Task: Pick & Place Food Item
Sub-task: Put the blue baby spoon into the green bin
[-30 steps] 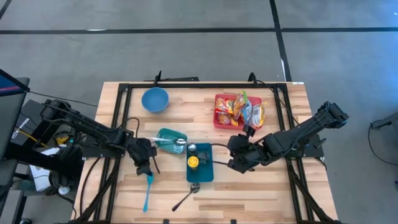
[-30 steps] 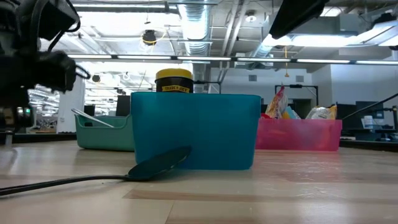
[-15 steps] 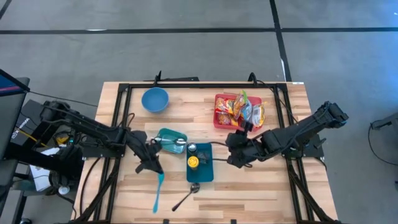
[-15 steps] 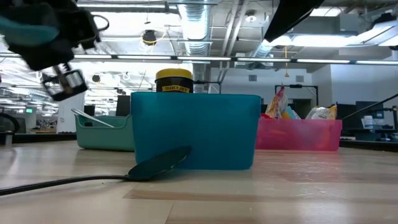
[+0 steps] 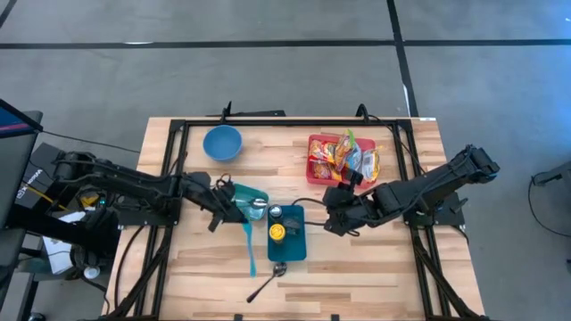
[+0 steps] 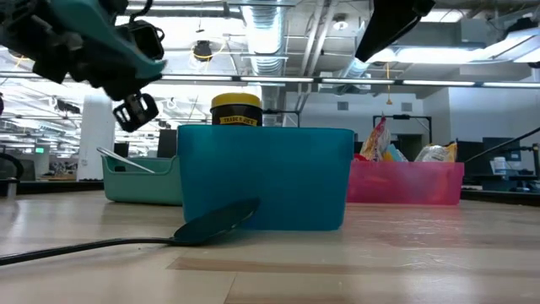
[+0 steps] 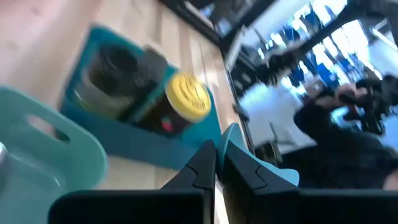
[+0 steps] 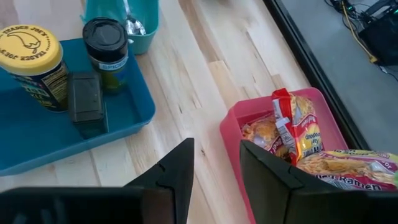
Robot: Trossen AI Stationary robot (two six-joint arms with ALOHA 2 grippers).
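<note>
Wooden slat table [image 5: 375,259] inside a black frame, open workshop room behind. Nearest the front edge: a dark metal spoon [image 5: 268,279] lying flat, bowl touching the front of the blue tray [image 5: 297,245], which holds a yellow-lidded jar [image 5: 277,233] and a black-capped spice jar [image 5: 276,212]. Left gripper [image 5: 234,204] is pressed shut on a teal utensil [image 5: 250,245], blade hanging toward the front edge, held above the table over the near end of the teal bin [image 5: 252,193]. Right gripper [image 5: 332,220] hovers just right of the blue tray with its fingers [image 8: 171,171] partly spread and nothing between them. Farther back: the red bin [image 5: 313,169] with the food packets [image 5: 350,156], the likely items to pick; a blue bowl [image 5: 222,143] at far left. Judgement: the right arm needs to swing back over the red bin, come down vertically on one packet's upper edge, and close on a single packet, keeping clear of the bin wall.
</note>
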